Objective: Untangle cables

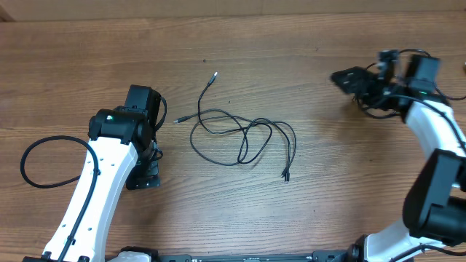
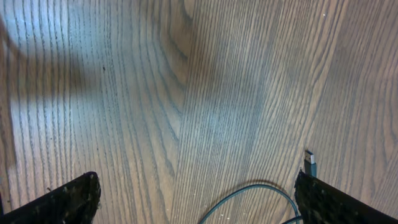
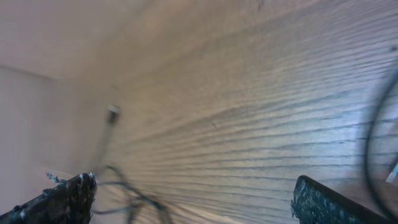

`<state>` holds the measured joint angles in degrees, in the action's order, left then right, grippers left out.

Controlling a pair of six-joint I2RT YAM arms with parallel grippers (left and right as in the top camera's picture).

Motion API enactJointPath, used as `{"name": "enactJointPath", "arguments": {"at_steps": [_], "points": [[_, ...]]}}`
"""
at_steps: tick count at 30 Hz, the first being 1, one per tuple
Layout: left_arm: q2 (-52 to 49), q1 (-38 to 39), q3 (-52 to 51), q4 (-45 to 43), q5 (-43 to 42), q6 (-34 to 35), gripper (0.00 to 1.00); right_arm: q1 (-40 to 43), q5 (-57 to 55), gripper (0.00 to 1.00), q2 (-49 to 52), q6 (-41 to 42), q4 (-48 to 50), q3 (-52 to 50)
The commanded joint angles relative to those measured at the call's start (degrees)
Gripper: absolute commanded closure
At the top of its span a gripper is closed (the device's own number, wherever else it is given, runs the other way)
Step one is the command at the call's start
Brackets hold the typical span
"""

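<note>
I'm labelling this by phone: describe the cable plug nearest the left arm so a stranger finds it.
On the wooden table, thin black cables lie tangled in the middle. One plug sticks out leftward, toward the left arm. The other two ends lie at the tangle's top and lower right.

Robotics lab bench: wood-grain table [image 1: 328,211], white-black left arm [image 1: 95,182], right arm [image 1: 437,129] at edge.

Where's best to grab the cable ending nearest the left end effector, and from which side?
Just behind its plug, from above, with the open left end effector closing across it. That end lies flat and free on the table, clear of the crossed loops.
</note>
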<state>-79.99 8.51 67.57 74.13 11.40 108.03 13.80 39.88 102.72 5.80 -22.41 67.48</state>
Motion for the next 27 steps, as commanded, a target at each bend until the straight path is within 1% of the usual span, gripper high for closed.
{"name": "enactJointPath", "arguments": {"at_steps": [1,3,5,10,19,27], "points": [[1.33,-0.24,0.83,0.2,1.03,-0.48,0.0,-5.66,-17.81,0.0,-0.48,-5.99,-0.57,0.5],[1.33,-0.24,0.83,0.2,1.01,-0.48,0.0,-9.14,-24.79,0.0,-0.48,-7.63,-0.61,0.5],[1.33,-0.24,0.83,0.2,1.01,-0.48,0.0,-12.48,-31.58,0.0,-0.46,-7.61,0.35,0.5],[1.33,-0.24,0.83,0.2,1.03,-0.48,0.0,-15.39,-38.75,0.0,-0.31,-7.63,2.69,0.46],[1.33,-0.24,0.83,0.2,1.01,-0.48,0.0,-15.41,-39.45,0.0,2.05,-7.63,3.3,0.39],[1.33,-0.24,0.83,0.2,1.01,-0.48,0.0,-15.41,-39.45,0.0,7.17,-7.65,3.87,0.39]]}}
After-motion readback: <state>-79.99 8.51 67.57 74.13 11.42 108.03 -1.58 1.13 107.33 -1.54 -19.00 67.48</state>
